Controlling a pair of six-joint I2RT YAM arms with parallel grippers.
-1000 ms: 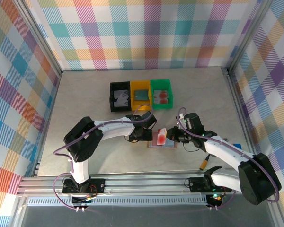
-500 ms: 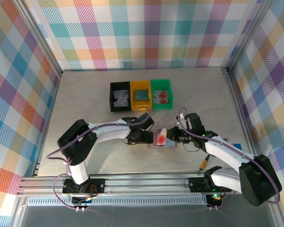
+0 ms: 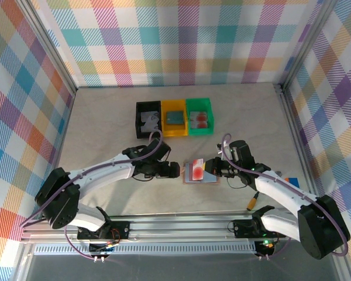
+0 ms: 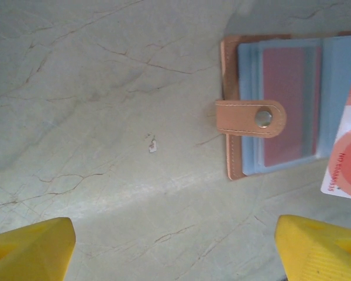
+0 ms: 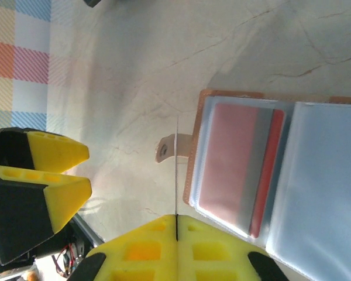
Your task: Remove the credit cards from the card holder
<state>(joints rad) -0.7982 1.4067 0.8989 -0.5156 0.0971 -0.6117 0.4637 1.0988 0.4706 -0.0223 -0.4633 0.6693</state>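
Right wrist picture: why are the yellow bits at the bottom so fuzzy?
Right wrist view: the right end effector, pinching the credit card, has its yellow fingers right by the lens, so they blur; the card holder farther off looks sharp. Left wrist view: the left end effector has soft fingertips in the bottom corners, while the table shows crisp cracks.
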